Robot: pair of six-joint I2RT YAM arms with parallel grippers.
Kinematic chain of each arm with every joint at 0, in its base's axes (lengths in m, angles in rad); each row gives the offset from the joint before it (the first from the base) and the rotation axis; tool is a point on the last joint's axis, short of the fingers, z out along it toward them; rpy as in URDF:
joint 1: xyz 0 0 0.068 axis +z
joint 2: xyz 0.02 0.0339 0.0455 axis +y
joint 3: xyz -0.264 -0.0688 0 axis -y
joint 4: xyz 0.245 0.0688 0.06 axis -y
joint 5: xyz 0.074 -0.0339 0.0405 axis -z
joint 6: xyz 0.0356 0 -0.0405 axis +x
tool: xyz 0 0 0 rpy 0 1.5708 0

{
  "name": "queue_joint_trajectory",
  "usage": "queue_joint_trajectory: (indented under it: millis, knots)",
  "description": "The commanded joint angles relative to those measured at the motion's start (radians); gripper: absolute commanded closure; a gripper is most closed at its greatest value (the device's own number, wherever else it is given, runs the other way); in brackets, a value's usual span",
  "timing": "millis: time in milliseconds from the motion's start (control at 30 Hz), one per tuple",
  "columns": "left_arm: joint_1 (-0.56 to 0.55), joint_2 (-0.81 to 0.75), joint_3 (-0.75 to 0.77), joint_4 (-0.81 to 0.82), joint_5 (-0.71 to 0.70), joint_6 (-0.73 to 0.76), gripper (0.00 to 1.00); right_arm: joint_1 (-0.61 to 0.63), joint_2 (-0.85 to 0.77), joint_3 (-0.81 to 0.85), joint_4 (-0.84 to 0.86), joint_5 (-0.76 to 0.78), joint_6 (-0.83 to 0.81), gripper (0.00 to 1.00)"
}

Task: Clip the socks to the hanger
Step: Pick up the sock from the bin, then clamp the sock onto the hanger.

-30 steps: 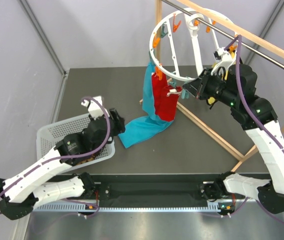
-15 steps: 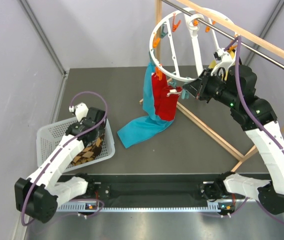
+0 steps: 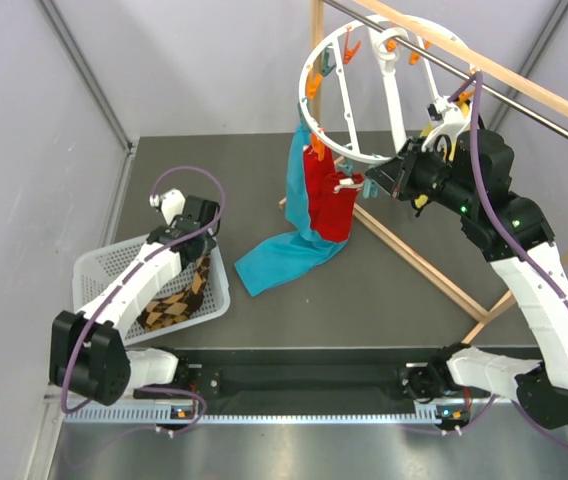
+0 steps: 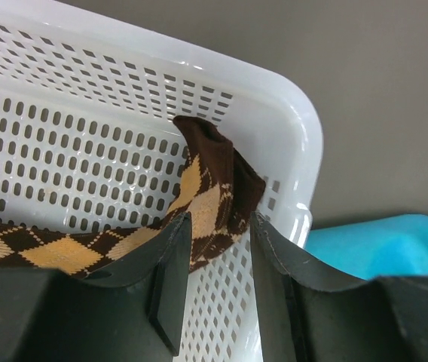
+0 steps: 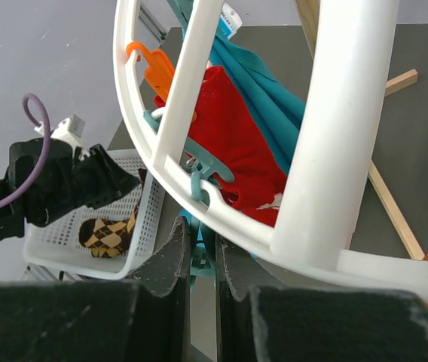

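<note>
In the top view we see the white mesh basket (image 3: 99, 275) at about 8 o'clock on the dark table (image 3: 204, 170). The left gripper (image 3: 202, 258) sits over the basket's 1 o'clock corner. The left wrist view shows its fingers (image 4: 170, 279) parted over a brown and tan checkered sock (image 4: 210, 196). One end of that sock is lifted against the basket wall (image 4: 86, 113), and the rest trails down inside. The hanger (image 3: 345, 95) hangs from the wooden rail frame (image 3: 434, 275) at about 1 o'clock. A red sock (image 3: 329, 205) is clipped at its lower rim beside a long teal cloth (image 3: 284, 260) that runs down onto the table. The right gripper (image 3: 382, 180) is at 3 o'clock of the red sock, just beside a teal clip (image 3: 352, 183). In the right wrist view its fingers (image 5: 176, 256) are drawn to a narrow slit under the rim (image 5: 342, 113), and we cannot tell whether they pinch the clip (image 5: 199, 170).
</note>
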Motion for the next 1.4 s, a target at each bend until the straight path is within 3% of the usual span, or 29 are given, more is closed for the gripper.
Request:
queue_joint_trajectory:
  millis: [0,333,533,700,867,933,1067,1100,1233,1367]
  knots:
    - [0.015,0.018,0.023,0.052,-0.033,-0.007,0.58,0.004,-0.015,0.004,-0.035,-0.034,-0.005,1.0]
    - [0.045,0.113,0.023,0.156,-0.018,0.033,0.6,0.004,-0.014,0.02,-0.043,-0.034,-0.004,1.0]
    - [0.045,0.104,-0.026,0.189,-0.04,0.022,0.75,0.006,-0.014,0.023,-0.043,-0.039,-0.001,1.0]
    - [0.045,0.039,0.035,0.112,-0.1,0.059,1.0,0.004,-0.017,0.026,-0.047,-0.042,-0.001,1.0]
    - [0.045,-0.141,0.168,-0.012,-0.05,0.128,1.0,0.004,-0.018,0.029,-0.052,-0.04,-0.005,1.0]
    - [0.045,-0.274,0.191,0.017,0.098,0.185,1.0,0.004,-0.017,0.027,-0.051,-0.042,-0.005,1.0]
    - [0.045,-0.51,0.123,0.41,0.619,0.285,1.0,0.004,-0.017,0.029,-0.051,-0.043,-0.008,1.0]
    - [0.045,-0.52,0.116,0.475,0.836,0.265,1.0,0.004,-0.018,0.031,-0.049,-0.045,-0.007,1.0]
    - [0.042,-0.454,0.138,0.691,1.254,0.09,1.0,0.004,-0.015,0.031,-0.044,-0.052,-0.007,1.0]
    - [0.013,-0.387,0.126,0.86,1.391,-0.054,1.0,0.006,-0.014,0.029,-0.04,-0.059,-0.007,1.0]
